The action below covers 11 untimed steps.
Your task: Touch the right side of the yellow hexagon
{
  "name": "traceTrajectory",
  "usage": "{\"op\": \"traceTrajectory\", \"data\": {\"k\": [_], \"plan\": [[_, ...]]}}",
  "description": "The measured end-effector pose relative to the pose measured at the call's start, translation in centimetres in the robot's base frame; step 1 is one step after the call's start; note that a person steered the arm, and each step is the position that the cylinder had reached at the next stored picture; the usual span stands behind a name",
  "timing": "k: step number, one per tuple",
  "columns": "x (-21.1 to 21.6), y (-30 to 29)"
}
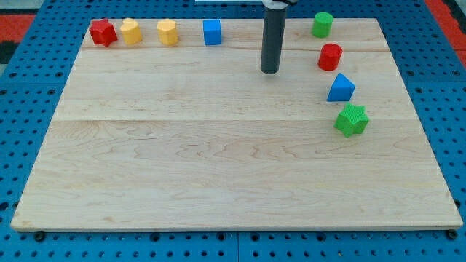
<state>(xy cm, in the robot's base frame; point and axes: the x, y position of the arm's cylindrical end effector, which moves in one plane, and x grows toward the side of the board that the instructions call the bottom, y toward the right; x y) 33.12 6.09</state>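
Note:
The yellow hexagon point(131, 31) sits near the view's top left edge of the wooden board point(218, 160), between a yellow heart on its left and a blue cube on its right. My tip point(270, 71) stands on the board well to the right of the hexagon and slightly lower in the view, touching no block. The blue cube point(212, 32) lies between the hexagon and my tip along the top row.
To the right of my tip are a green cylinder point(322, 24), a red cylinder point(330, 56), a blue triangular block point(341, 88) and a green star point(352, 119), running down the view's right side. A blue pegboard surrounds the board.

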Motion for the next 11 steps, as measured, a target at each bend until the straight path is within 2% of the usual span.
{"op": "traceTrajectory", "data": {"k": [2, 5, 6, 7, 8, 10, 11], "plan": [[-1.4, 0.2], [-12.3, -1.2], [-13.8, -4.9], [-13.8, -11.8], [-11.6, -15.2], [-9.2, -15.5], [-11.8, -15.5]]}}
